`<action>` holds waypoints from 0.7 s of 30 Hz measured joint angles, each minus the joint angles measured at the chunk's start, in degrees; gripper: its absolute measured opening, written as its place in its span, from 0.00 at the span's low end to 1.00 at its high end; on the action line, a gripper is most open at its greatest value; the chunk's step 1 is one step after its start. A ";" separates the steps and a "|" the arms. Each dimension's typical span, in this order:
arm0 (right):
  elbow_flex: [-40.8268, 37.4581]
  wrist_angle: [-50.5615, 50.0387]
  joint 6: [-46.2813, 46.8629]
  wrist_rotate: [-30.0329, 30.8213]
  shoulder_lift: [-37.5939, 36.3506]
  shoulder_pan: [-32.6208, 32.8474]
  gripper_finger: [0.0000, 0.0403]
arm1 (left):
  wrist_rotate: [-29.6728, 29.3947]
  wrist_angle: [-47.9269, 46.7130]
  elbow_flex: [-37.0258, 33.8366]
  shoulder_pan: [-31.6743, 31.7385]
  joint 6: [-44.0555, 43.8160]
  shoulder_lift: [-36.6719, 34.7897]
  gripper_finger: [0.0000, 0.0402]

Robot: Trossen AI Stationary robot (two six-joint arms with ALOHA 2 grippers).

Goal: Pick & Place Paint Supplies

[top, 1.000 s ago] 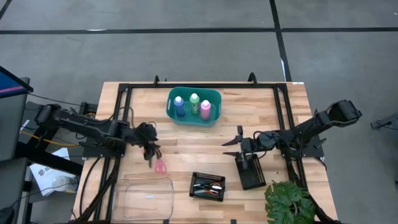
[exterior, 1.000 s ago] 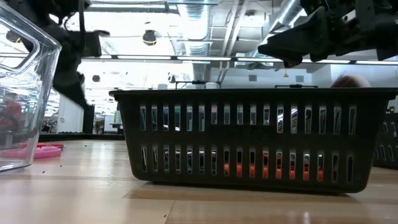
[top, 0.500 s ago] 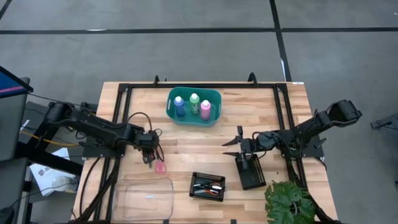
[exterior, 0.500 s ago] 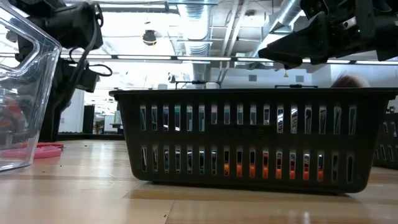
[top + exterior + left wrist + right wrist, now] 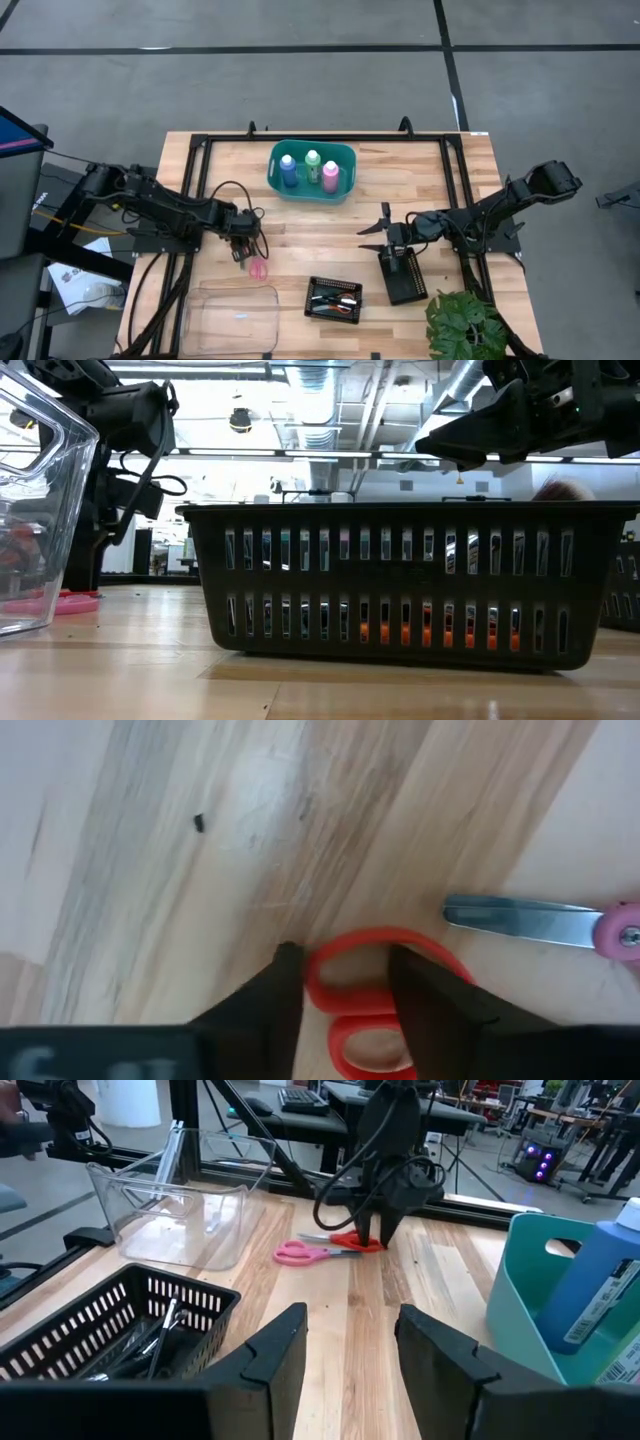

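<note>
From above: left gripper [image 5: 247, 250] lowered onto the scissors [image 5: 257, 268] lying flat on the desk [image 5: 300, 235] just beyond the clear bin [image 5: 235, 318], likely the drop spot; three bottles [image 5: 311, 170] parked upright in the teal basket [image 5: 278, 186]; right gripper [image 5: 378, 227] hovering mid-desk near a mesh tray [image 5: 403, 275], waiting. From desk level: pink of the scissors [image 5: 68, 603] glimpsed flat behind the bin wall [image 5: 45, 510], left arm descending over it; black tray [image 5: 400, 575] blocking the rest. From the left wrist: jaws part-open, astride the rim of the red handle loop [image 5: 375, 965], set for a pinch; grip not confirmed. From the right wrist: jaws parted on nothing, left gripper [image 5: 377, 1235] planted on the scissors [image 5: 330, 1247]; brushes [image 5: 150, 1342] in the near tray.
</note>
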 joint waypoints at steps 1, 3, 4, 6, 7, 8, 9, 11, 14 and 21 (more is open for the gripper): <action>0.00 -0.02 0.01 0.00 0.02 0.00 0.36 | 0.31 0.20 -0.01 0.03 0.27 0.01 0.31; 0.00 -0.05 0.00 0.00 0.02 0.00 0.36 | 0.62 0.66 -0.04 0.03 0.39 0.01 0.24; 0.02 -0.20 0.02 0.00 0.02 0.00 0.36 | 0.98 0.93 -0.05 0.03 0.39 0.01 0.19; 0.02 -0.29 0.01 0.00 0.02 0.00 0.36 | 1.93 1.54 -0.07 0.03 0.71 0.01 0.09; 0.02 -0.33 0.02 0.00 0.02 0.00 0.36 | 2.20 1.79 -0.11 0.03 0.97 0.01 0.05; 0.02 -0.45 0.02 0.00 0.02 0.00 0.36 | 2.19 1.87 -0.11 0.03 1.05 0.01 0.03; 0.02 -0.50 0.02 0.00 0.02 0.00 0.36 | 2.04 2.03 -0.11 0.03 1.03 -0.02 0.03; 0.02 -0.48 0.01 -0.02 0.02 0.00 0.36 | 0.96 2.57 -0.16 -0.28 0.47 -0.36 0.02; 0.02 -0.48 0.03 0.00 0.04 -0.04 0.36 | -2.18 3.28 -0.27 -0.78 -0.20 -1.30 0.01; 0.02 -0.48 0.03 0.00 0.03 -0.04 0.36 | -7.38 3.11 -0.48 -1.52 -1.89 -6.21 0.00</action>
